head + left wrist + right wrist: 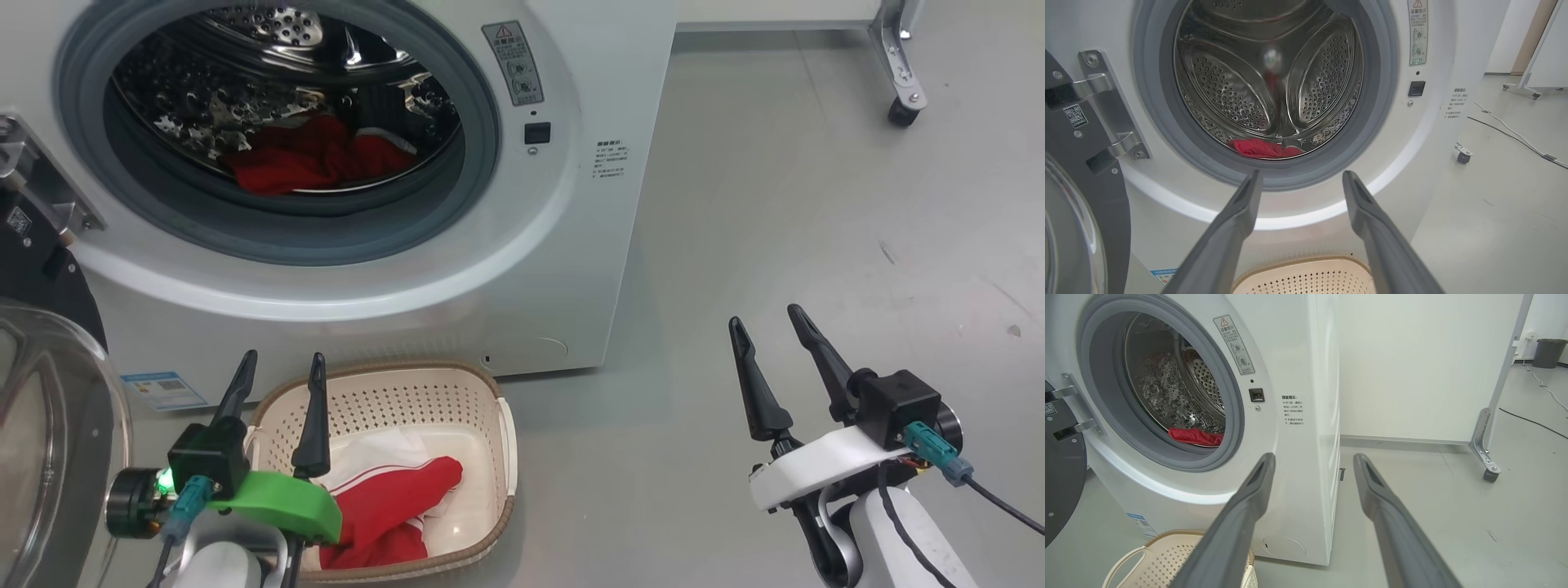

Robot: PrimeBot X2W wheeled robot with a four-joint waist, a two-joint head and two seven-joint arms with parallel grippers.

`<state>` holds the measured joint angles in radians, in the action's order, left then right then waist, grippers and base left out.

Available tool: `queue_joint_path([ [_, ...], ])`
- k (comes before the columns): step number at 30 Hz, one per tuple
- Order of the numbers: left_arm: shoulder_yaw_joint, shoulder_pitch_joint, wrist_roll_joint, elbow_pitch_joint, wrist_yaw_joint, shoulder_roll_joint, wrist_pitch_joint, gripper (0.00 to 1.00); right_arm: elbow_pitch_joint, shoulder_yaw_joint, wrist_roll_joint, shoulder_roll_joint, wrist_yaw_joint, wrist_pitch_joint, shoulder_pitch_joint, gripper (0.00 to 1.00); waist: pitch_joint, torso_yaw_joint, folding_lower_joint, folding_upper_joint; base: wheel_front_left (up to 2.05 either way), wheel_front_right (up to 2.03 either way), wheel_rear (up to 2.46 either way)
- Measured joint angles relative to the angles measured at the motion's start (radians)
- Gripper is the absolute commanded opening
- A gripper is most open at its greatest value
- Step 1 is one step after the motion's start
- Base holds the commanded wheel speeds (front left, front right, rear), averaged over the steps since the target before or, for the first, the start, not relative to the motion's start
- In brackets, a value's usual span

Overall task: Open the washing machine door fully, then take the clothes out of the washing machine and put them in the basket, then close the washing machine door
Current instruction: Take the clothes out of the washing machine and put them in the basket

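The washing machine door (57, 441) is open. Red clothes (318, 159) lie in the drum (245, 65) (1 piece is in the basket (408, 366)). The left claw (282, 356) and right claw (764, 315) are spread, empty. Next, reach in.

Heads up: washing machine door (57, 425) runs off the head view's left edge, basket (457, 400) sits partly behind the left gripper (282, 357), and the warning sticker (513, 63) print's too tiny to read.

Light: bright, even, diffuse; shadows soft.
Glare: hot spots on steel drum (269, 33), reflections on washing machine door (57, 408) glass.
Blur: wrist-cam fingers (1229, 228) soft, close up.
Distortion: wide-angle bowing at wrist-cam edges.
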<state>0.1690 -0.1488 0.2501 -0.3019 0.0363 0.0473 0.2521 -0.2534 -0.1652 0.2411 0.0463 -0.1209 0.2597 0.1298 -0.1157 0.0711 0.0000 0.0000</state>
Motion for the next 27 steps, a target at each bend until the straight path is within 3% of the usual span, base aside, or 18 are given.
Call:
queue_joint_path([
  [27, 0.014, 0.134, 0.0, 0.131, 0.029, 0.001, -0.058, 1.0, 0.011, 0.022, 0.001, -0.001, 0.0, 0.0, -0.073, 1.0, 0.074, 0.003, 0.0, 0.0, 0.0, 0.0, 0.0],
])
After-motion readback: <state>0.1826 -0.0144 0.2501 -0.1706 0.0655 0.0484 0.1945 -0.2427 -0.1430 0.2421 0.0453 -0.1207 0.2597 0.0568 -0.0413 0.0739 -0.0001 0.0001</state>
